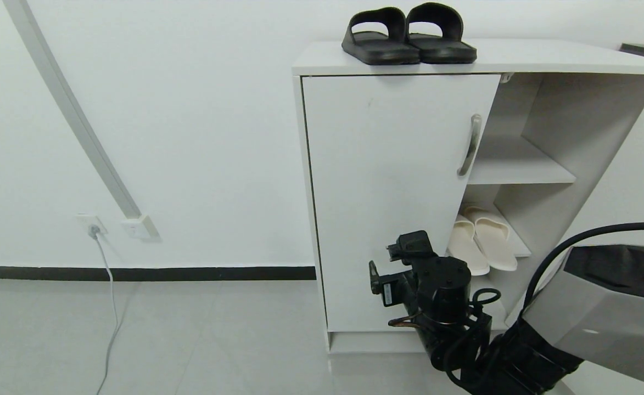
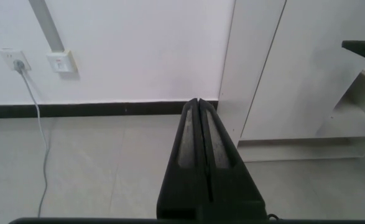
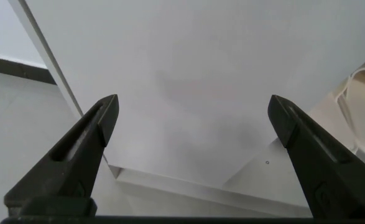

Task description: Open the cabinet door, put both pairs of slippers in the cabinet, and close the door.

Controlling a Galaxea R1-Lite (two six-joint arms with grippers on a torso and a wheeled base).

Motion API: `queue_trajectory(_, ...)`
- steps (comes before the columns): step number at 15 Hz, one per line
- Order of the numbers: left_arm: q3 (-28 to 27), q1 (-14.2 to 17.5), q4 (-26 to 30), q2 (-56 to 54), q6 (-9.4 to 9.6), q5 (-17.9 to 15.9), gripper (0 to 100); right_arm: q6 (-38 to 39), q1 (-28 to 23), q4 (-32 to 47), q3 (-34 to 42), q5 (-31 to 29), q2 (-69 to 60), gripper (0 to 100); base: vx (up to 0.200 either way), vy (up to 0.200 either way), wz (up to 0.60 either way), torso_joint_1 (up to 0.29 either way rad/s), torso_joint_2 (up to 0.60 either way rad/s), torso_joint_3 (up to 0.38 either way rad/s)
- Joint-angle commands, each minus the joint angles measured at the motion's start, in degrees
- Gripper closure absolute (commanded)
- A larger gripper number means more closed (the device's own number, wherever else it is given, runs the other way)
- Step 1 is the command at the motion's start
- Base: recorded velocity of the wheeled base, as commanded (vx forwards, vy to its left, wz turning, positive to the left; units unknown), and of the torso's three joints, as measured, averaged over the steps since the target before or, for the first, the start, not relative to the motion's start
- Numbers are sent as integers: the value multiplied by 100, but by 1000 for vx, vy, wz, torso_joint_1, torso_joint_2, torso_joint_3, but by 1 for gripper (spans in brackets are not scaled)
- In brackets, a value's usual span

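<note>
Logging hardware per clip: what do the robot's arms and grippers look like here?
The right arm is black and silver-grey, with a round joint housing, thin black cables looping beside it and a small white label. The right gripper has two black fingers tapering to the tips. The left gripper has two long, flat black fingers with greyish inset strips.

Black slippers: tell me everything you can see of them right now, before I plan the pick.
The black slippers are a matching pair of open-toe slides with one broad arched strap each, matte and rubber-like in look. They sit soles down, side by side and touching, on the white cabinet top near its front edge. The strap ends point toward the wall and the heels toward the robot. Nothing else touches them.
</note>
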Motion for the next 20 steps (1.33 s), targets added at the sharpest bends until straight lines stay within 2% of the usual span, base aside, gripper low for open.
queue_trajectory(1,-4,0,-5,7,-1,4,100,-6,35,-12,33,0,-95,0,0,0,0,32,-373,-315)
queue_trajectory(10,-4,0,-5,7,-1,4,100,-85,78,-12,130,-9,-244,0,0,0,0,92,-439,-343)
queue_trajectory(20,-4,0,-5,7,16,-5,100,-94,70,-91,227,-9,-270,0,0,0,0,173,-491,-317)
